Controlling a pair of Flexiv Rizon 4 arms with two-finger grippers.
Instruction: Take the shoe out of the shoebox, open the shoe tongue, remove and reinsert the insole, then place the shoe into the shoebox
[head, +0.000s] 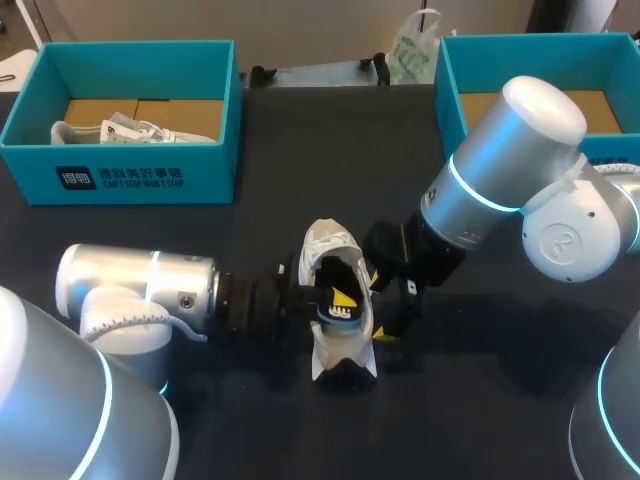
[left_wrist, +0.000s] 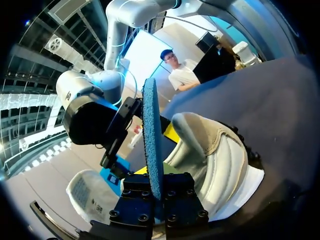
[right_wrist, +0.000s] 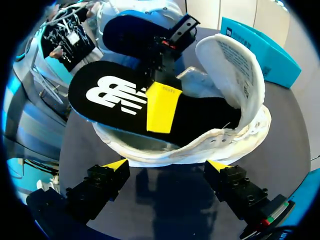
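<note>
A white sneaker (head: 332, 250) lies on the black table (head: 200, 420), its tongue (right_wrist: 235, 60) folded back. The black insole (right_wrist: 115, 95) with a white logo and blue underside (left_wrist: 151, 145) rests partly inside the shoe (right_wrist: 220, 135), its heel end sticking out over the collar. My left gripper (head: 340, 300) is shut on the insole, one yellow finger (right_wrist: 162, 105) lying on top of it. In its own view the left gripper (left_wrist: 155, 195) clamps the insole edge-on, beside the shoe (left_wrist: 220, 160). My right gripper (right_wrist: 167, 165) stands open just beside the shoe's side, touching nothing (head: 388, 300).
A teal shoebox (head: 120, 175) at the back left holds another white shoe (head: 130, 130). A second teal shoebox (head: 455, 70) stands at the back right, partly behind my right arm (head: 500, 170).
</note>
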